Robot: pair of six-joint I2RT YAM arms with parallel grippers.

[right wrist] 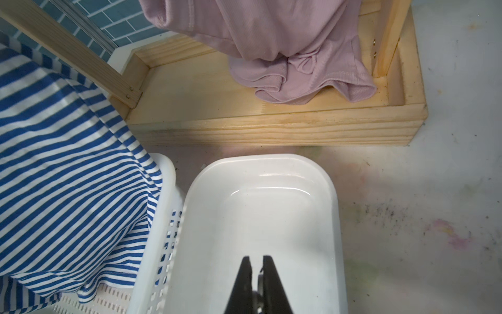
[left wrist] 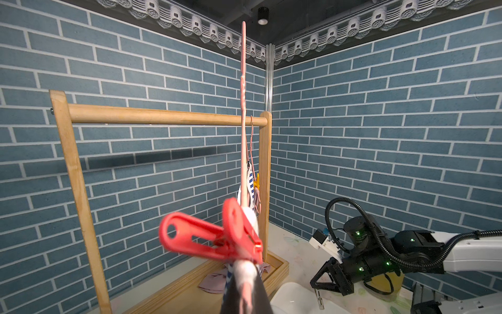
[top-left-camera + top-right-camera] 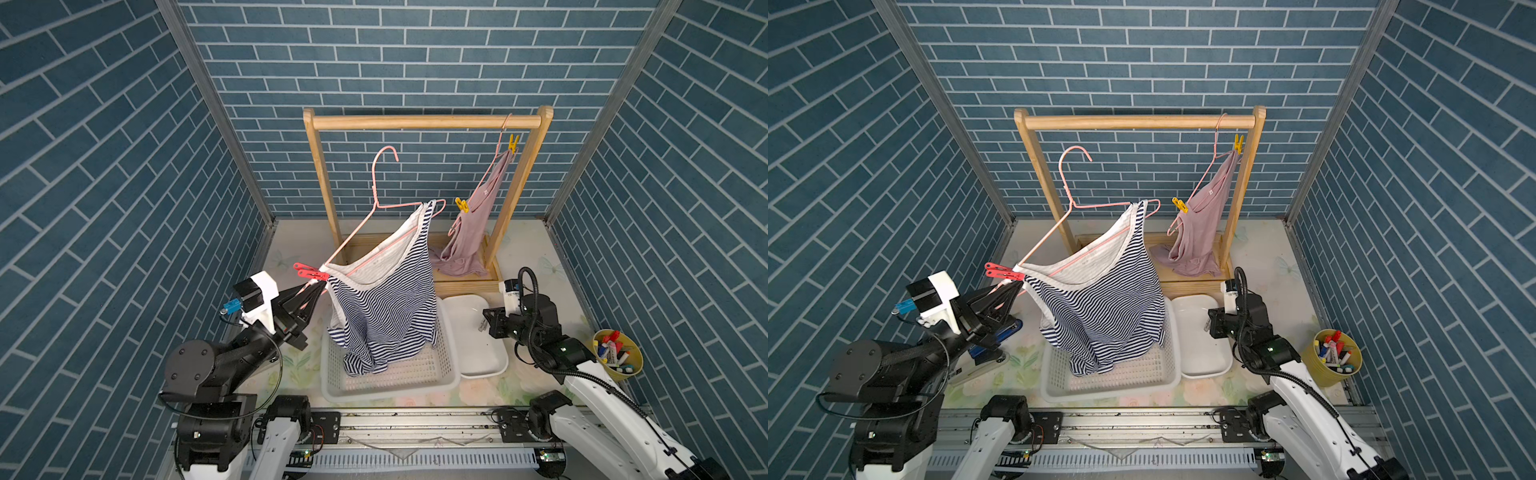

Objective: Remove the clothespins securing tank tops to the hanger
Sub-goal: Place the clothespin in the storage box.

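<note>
Looking in from the front, I'd put this job at roughly a quarter done. The left gripper (image 3: 318,287) has its fingers shut tight on the near end of the pink wire hanger (image 2: 243,81). It holds the hanger up clear of the wooden rack (image 3: 424,122), so the striped top (image 3: 386,307) droops into the white basket (image 3: 415,370) just beyond and below those fingers. The red clothespin (image 3: 311,272) sits right above the left fingertips, clamped on the strap and the wire there, so that one is not off yet. At the far end of the hanger, well away from the fingers, the other strap is only looped over the wire and I see no pin on it. The right gripper (image 1: 256,259) hovers over the white tub (image 3: 478,357) with its fingers nearly together. A small grey clothespin (image 2: 320,299) seems to hang pinched between them, straight above the tub floor; it is small in every view, so I say that with some caution. Well beyond the right fingers, the pink top (image 3: 473,232) hangs on the rack. The upper yellow clothespin (image 3: 513,142) is at its high strap and the lower yellow clothespin (image 3: 461,205) at its low strap, both in place. So, by my reckoning, the grey one has only to be let go into the tub, and the red one and both yellow ones are left to take off.
</note>
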